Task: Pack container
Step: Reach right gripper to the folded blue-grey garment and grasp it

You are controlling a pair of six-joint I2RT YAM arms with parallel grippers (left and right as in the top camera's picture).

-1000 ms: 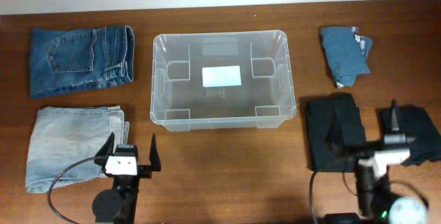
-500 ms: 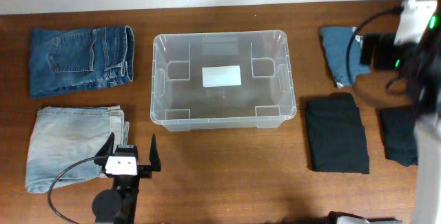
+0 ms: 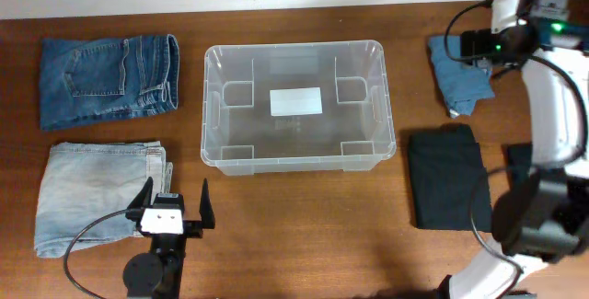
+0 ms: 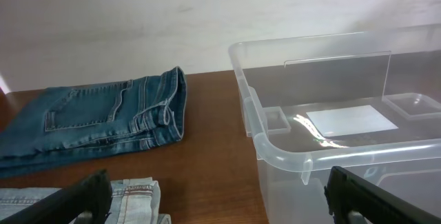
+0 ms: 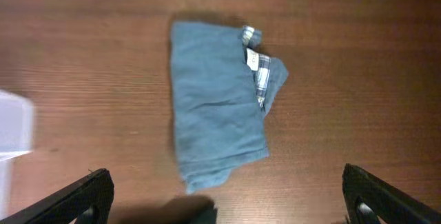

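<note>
Packing not yet begun: container (image 3: 294,166) empty.
Folded garments (image 3: 106,78) all lie on worktop (image 3: 294,235); left hand (image 3: 175,198) and right hand (image 5: 224,182) both open, holding nothing.

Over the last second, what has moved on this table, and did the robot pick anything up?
The right end effector swung from the near edge to the far right corner and now hangs open over the small blue garment, holding nothing. The left end effector, the container, the dark jeans, the pale jeans and the black folded clothes stayed put.
</note>
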